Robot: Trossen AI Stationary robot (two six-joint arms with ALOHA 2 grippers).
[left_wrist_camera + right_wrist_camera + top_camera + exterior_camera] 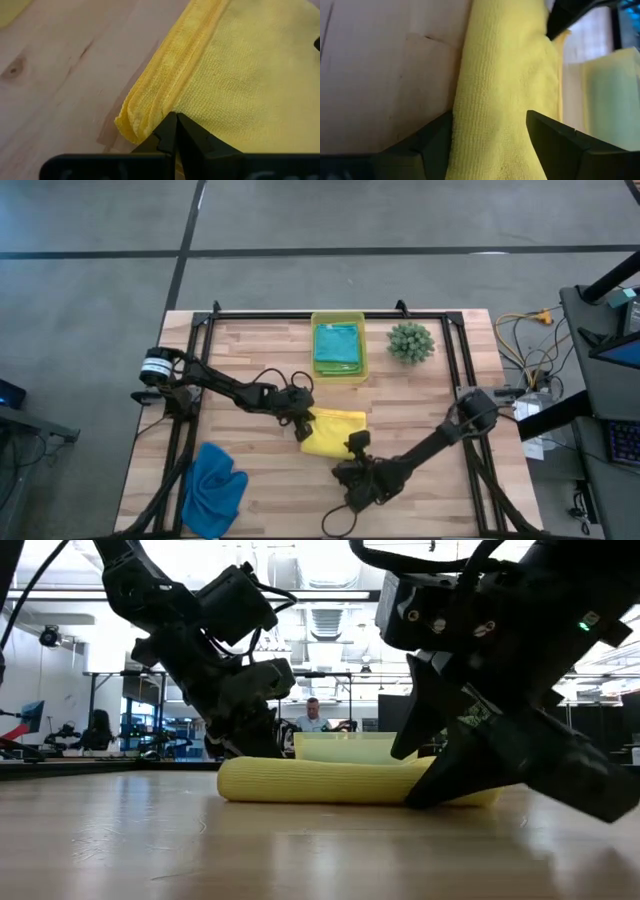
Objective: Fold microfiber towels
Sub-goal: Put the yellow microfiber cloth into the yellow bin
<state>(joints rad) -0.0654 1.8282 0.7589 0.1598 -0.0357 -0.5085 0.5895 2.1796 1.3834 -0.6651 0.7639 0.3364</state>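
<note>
The yellow towel (338,430) lies folded in several layers on the table's middle; it also shows in the low view (330,782). My left gripper (303,423) is shut at the towel's left end. My right gripper (357,448) is open at the towel's near right part, one finger on each side of the folded cloth (495,100); I cannot tell whether the fingers touch it. The blue towel (215,485) lies crumpled at the near left corner. The teal towel (337,343) lies in the bin. My left gripper has its shut fingertips (170,131) on the yellow towel's top layer, right beside the stacked layered edge (150,107) near a corner. The fingers slant down from the table's left side. The fingers hide how much cloth is between them. The towel lies flat on the table.
A translucent yellow-green bin (315,345) stands at the far middle, with a spiky green plant (411,342) to its right. A black frame (330,315) runs along the table's far and side edges. Bare wood lies near right and far left.
</note>
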